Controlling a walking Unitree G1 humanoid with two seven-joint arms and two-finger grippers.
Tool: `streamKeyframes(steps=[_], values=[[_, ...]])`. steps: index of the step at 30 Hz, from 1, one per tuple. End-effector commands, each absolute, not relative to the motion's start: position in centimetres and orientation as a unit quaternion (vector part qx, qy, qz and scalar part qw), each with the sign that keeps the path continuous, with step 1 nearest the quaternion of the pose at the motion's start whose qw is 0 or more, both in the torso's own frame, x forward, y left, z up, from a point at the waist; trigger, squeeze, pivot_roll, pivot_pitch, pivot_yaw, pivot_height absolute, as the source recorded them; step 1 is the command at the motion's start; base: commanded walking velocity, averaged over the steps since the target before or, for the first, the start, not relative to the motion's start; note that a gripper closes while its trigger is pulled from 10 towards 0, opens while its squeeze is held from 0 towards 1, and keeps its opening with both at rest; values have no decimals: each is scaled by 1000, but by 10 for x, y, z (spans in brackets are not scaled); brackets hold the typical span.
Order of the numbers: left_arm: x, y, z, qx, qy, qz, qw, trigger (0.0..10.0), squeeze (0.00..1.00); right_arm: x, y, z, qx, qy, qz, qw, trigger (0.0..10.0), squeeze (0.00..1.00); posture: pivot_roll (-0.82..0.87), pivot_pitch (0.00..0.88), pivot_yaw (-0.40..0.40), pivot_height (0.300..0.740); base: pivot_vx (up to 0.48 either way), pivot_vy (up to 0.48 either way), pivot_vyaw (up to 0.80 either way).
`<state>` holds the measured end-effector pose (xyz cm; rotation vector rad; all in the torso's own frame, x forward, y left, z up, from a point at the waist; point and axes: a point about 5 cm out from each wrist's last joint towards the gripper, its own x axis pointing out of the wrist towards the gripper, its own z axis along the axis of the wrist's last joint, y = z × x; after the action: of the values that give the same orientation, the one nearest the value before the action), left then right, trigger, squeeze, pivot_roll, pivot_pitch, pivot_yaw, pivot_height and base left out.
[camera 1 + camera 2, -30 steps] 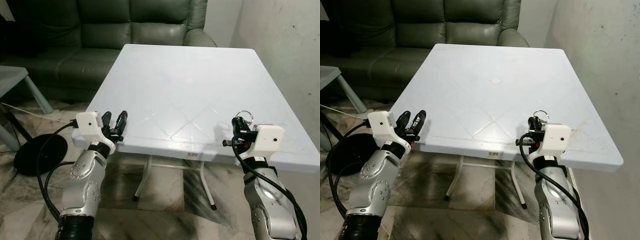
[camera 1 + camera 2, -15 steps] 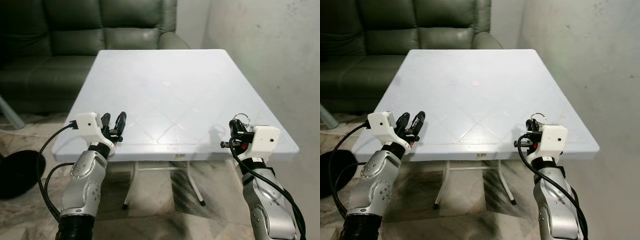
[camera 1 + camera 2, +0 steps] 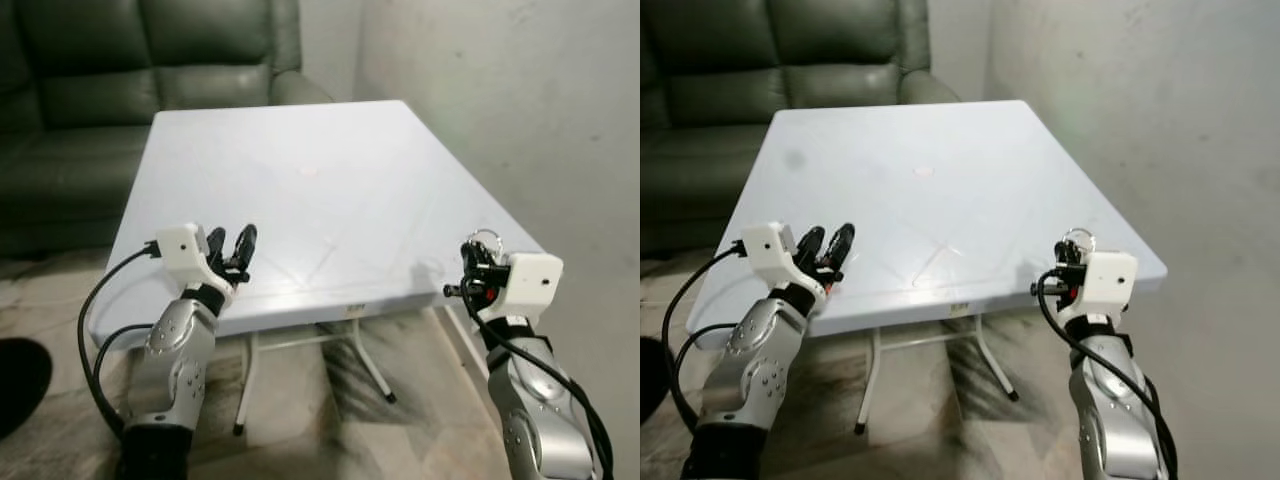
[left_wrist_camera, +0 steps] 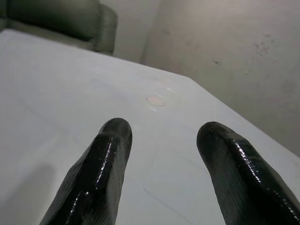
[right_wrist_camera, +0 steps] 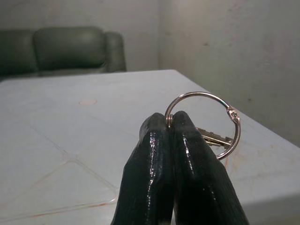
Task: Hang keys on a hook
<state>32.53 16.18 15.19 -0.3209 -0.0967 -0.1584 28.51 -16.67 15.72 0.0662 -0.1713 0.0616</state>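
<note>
My right gripper [image 5: 169, 123] is shut on a silver key ring [image 5: 224, 108] with a key [image 5: 213, 138] hanging through it. In the head views that gripper [image 3: 474, 252] stands above the white table's near right corner, the key ring [image 3: 485, 238] sticking up from its fingertips. My left gripper [image 3: 229, 245] is open with nothing between its fingers [image 4: 98, 173], held over the table's near left edge. No hook can be made out in these views.
A white square folding table [image 3: 300, 170] stands before me, with a dark green sofa [image 3: 90, 70] behind it. A bare grey wall [image 3: 500, 90] runs along the right. A dark round base [image 3: 15, 370] lies on the marble floor at the left.
The whole view has swung to the right, so the table and sofa sit further left and more wall shows. Both grippers have swung along with it; the right still holds the key ring.
</note>
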Motion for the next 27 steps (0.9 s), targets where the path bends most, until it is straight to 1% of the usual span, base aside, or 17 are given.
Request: streamKeyframes(steps=[1, 27], values=[[328, 156, 154, -158, -45, -83, 983, 10000, 0, 285, -174, 160, 29, -88, 19, 996, 10000, 0, 34, 57, 2, 740, 0, 0, -763], [332, 154, 155, -160, -32, -80, 983, 10000, 0, 285, -175, 163, 29, -90, 11, 995, 10000, 0, 31, 70, 9, 740, 0, 0, -763]])
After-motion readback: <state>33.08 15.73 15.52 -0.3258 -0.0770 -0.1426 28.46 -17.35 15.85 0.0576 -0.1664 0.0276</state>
